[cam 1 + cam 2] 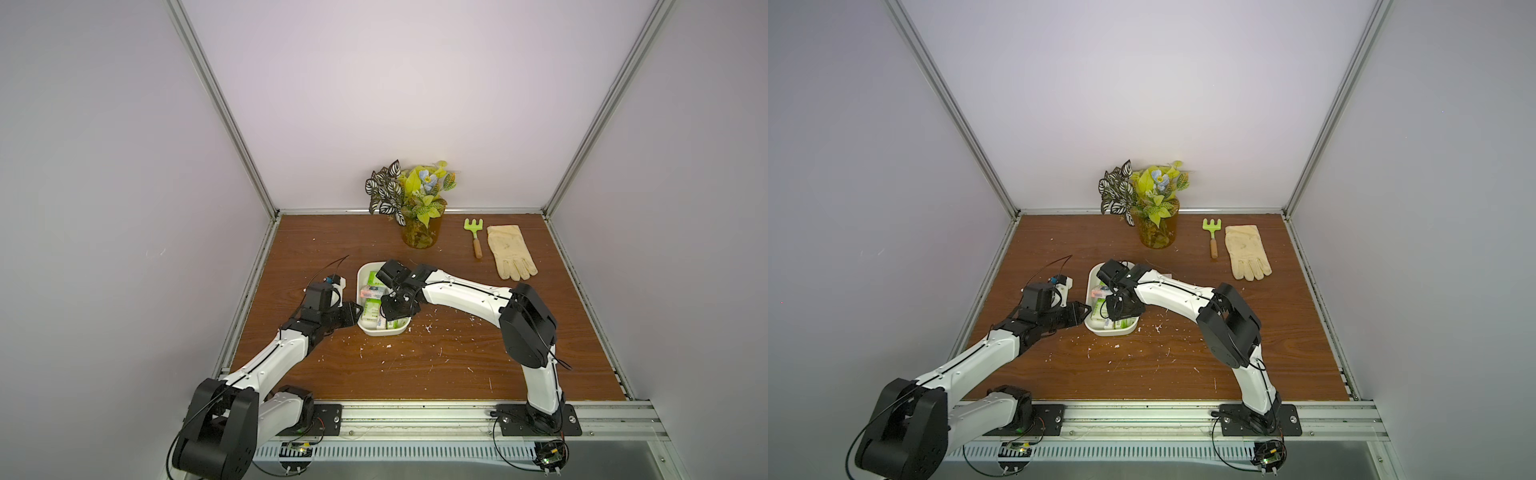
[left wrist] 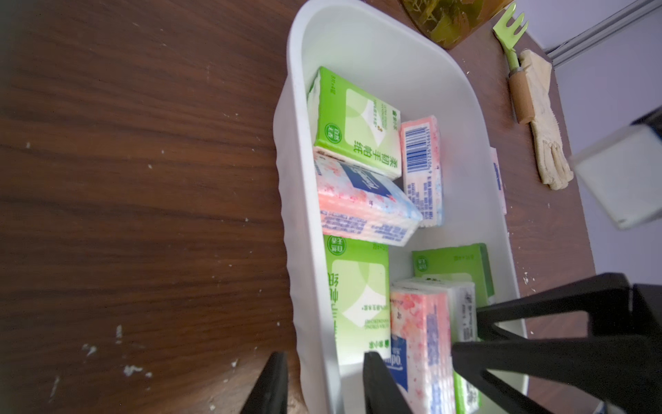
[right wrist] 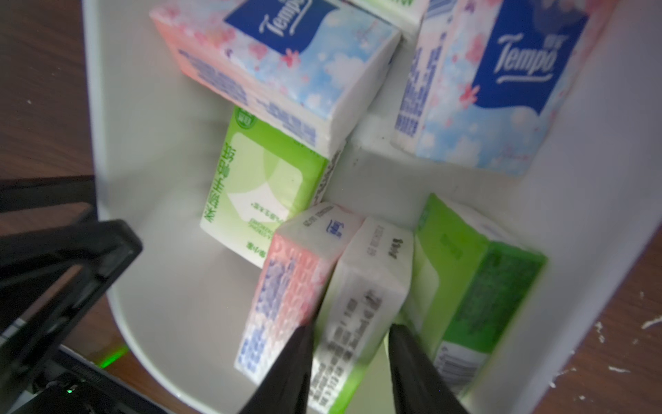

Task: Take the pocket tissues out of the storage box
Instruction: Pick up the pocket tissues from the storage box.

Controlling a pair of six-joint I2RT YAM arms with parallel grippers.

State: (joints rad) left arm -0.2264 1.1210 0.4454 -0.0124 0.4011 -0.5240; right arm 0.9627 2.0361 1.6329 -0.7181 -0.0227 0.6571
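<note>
Near the table's (image 1: 457,353) left edge, the storage box (image 1: 365,269) holds some seven pocket tissues (image 2: 358,122), with just one pink packet (image 2: 498,186) out on the table beside it! Right claw (image 3: 349,333) straddles an upright green-and-white packet (image 3: 369,279), grip unclear; left claw (image 2: 324,358) gapes around the box wall.

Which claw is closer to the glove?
Right. The right gripper reaches down into the box, on the glove's side of the left one. The left gripper straddles the box wall that faces away from the glove, so it is farther off.
</note>
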